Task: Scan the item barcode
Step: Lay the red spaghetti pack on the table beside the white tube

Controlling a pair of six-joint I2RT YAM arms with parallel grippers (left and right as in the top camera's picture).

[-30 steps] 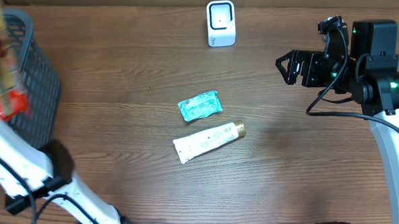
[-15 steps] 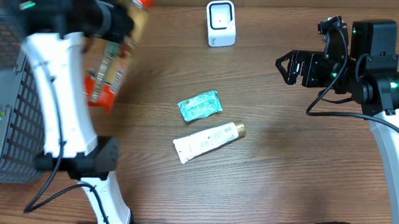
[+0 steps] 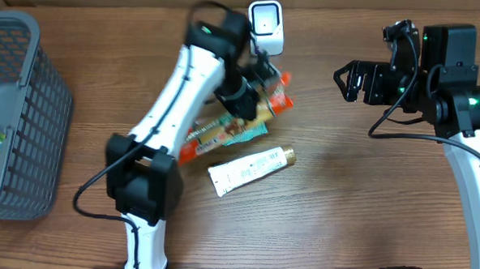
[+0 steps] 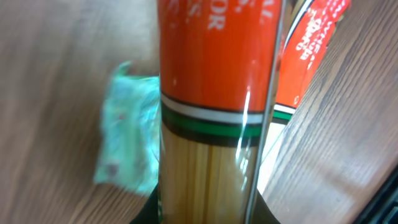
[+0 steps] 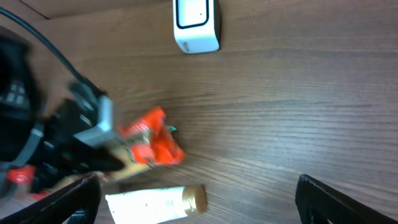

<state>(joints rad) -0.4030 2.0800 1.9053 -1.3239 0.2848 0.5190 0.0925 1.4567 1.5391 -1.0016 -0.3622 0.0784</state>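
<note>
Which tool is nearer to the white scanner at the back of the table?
Left. The left tool, shut on a pasta packet, is just below the scanner in the overhead view. The right tool, open, hangs well off to the scanner's right in that view.

A dark brown wood-grain table (image 3: pixel 367 197) fills the whole scene.

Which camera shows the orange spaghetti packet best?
The left wrist view: the spaghetti packet stands large in its middle, sharp, with the noodles showing through the clear part. Overhead shows the packet small, blurred and partly under the left arm. The right wrist view catches only its blurred orange end.
</note>
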